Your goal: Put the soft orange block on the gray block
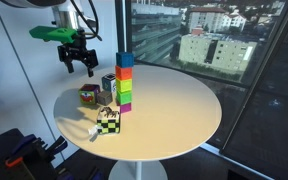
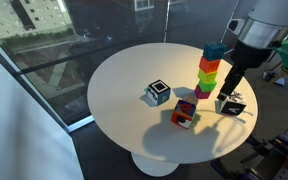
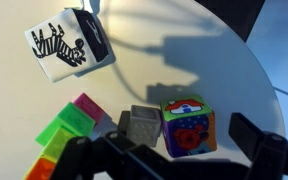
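Note:
The soft orange block (image 3: 187,127), a cloth cube with red, orange and blue pictures, sits on the round white table; it shows in both exterior views (image 1: 89,95) (image 2: 184,113). The small gray block (image 3: 139,125) stands right next to it, between it and the coloured tower (image 1: 108,86). My gripper (image 1: 79,62) is open and empty and hangs above these blocks, apart from them. In the wrist view its dark fingers (image 3: 174,160) frame the soft block from above. It also shows in an exterior view (image 2: 228,92).
A tall tower of stacked coloured blocks (image 1: 125,80) (image 2: 209,70) (image 3: 69,135) stands beside the gray block. A white cube with black zebra stripes (image 3: 69,45) (image 1: 107,121) (image 2: 157,93) sits a little apart. The table edge (image 1: 184,140) curves round; windows lie behind.

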`<action>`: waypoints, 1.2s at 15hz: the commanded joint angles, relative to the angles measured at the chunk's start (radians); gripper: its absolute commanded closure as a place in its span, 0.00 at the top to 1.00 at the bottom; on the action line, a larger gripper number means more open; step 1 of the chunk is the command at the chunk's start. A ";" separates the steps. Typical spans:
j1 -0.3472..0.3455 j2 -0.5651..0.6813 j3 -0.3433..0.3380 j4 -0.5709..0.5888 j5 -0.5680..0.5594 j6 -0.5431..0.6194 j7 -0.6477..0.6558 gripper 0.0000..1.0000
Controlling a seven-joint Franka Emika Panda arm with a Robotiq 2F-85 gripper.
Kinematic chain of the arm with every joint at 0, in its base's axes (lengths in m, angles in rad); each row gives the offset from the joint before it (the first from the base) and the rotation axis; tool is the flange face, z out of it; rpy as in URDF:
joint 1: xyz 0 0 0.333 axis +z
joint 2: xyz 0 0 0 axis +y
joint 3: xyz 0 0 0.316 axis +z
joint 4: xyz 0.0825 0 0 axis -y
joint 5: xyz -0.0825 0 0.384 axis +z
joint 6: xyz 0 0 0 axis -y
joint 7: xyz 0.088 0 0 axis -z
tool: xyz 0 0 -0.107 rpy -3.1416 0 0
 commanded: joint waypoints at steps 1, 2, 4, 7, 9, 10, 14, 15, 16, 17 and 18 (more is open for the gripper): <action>0.010 0.035 0.006 -0.013 0.027 0.068 -0.028 1.00; 0.016 0.049 0.009 -0.021 0.031 0.102 -0.030 1.00; 0.026 0.078 0.015 -0.027 0.041 0.145 -0.037 1.00; 0.039 0.131 0.031 -0.025 0.053 0.204 -0.030 1.00; 0.042 0.170 0.045 -0.014 0.046 0.239 -0.014 1.00; 0.042 0.187 0.052 -0.008 0.043 0.255 -0.009 1.00; 0.041 0.254 0.078 0.031 0.034 0.300 0.010 1.00; 0.041 0.266 0.083 0.041 0.036 0.304 0.009 1.00; 0.041 0.279 0.089 0.048 0.034 0.315 0.009 1.00; 0.040 0.292 0.094 0.059 0.031 0.320 0.013 1.00; 0.040 0.304 0.099 0.068 0.026 0.326 0.018 1.00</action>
